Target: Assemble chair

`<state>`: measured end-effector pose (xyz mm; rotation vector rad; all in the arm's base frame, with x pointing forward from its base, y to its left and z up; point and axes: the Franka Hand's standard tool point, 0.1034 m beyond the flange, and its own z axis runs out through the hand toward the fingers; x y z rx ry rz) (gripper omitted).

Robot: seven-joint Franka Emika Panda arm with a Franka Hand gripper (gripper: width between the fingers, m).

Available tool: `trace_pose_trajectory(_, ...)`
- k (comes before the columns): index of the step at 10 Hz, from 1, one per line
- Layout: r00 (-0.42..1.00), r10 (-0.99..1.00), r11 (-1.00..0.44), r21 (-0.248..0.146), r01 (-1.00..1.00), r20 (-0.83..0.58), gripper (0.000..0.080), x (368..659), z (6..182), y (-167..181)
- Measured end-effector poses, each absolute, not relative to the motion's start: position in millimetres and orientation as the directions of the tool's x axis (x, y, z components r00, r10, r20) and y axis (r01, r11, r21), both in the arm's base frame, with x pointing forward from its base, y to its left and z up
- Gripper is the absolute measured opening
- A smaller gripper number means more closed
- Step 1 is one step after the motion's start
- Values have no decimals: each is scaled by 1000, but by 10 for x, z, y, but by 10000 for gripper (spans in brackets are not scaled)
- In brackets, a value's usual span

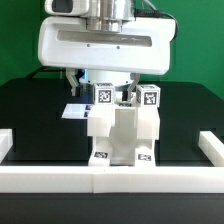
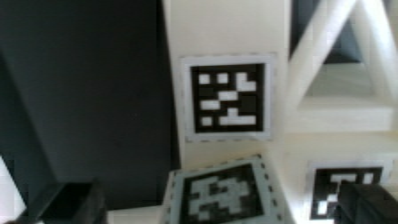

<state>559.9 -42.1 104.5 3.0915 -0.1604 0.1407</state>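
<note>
a: where is the chair [image 1: 122, 128] sitting right now?

b: it is standing on the black table [image 1: 35, 110], pushed up against the white border rail [image 1: 112, 179] at the near edge in the exterior view. it looks like one blocky white stack — tagged posts rising at the top, more tags low on the front face.

a: and the hand [image 1: 103, 92]?

b: it is hovering directly over the top of the chair, jaws spread wide, gripping nothing. the wrist view is showing both dark fingertips [image 2: 68, 200] standing apart with a tagged white block [image 2: 228, 95] between and beyond them — i cannot tell whether either finger is touching plastic.

a: which step is in hand, then?

b: my reading — the arm is working at the upper, back part of the chair, either lining up for a grasp or standing off a part already seated. the frames are not settling which. most of the pieces appear joined.

a: what is the next move calling for?

b: if a grasp is coming, the hand is needing to close on the post the fingers already straddle without nudging the stack off the rail. there is also a small flat white piece [image 1: 73, 110] lying on the table toward the exterior view's left; too small to say what it is.
</note>
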Motion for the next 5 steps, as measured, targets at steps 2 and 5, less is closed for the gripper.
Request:
trace_pose_trajectory(2, 996, -29, -998, 46, -33, 89, 622, 5597, 1044, -432)
trace_pose_trajectory(5, 994, -54, -997, 44, -58, 90, 268, 5597, 1044, -431)
